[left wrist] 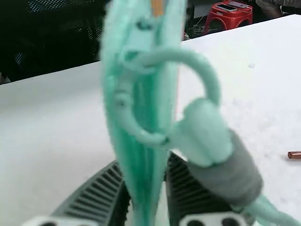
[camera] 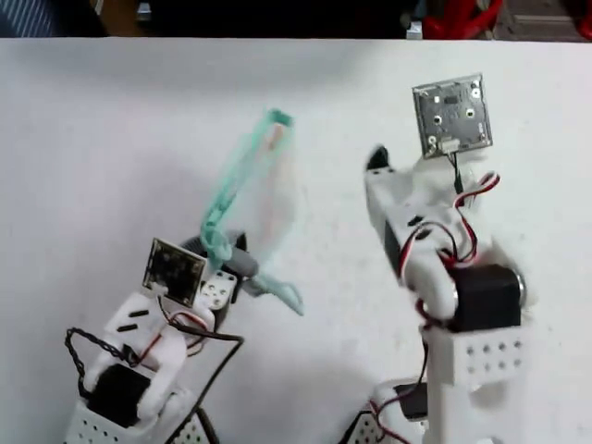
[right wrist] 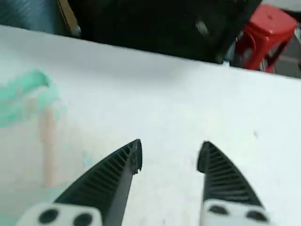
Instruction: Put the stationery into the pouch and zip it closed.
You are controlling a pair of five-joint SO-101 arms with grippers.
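Observation:
The pouch (camera: 254,180) is see-through with a mint green zip edge and is held up off the white table, tilted. My left gripper (camera: 220,248) is shut on the lower end of that edge; in the left wrist view its jaws (left wrist: 143,205) pinch the green strip. A green cord loop with a grey toggle (left wrist: 221,172) hangs beside the grip. A pale orange stick (right wrist: 47,136) shows inside the pouch. My right gripper (right wrist: 170,157) is open and empty over bare table, to the right of the pouch (right wrist: 26,92); its dark tip (camera: 377,159) points to the far side.
A small copper-coloured piece (left wrist: 294,155) lies on the table (camera: 111,139) near the right arm. A red stool (right wrist: 273,33) and dark furniture stand beyond the far table edge. The loose cord tail (camera: 291,301) trails towards the table's middle.

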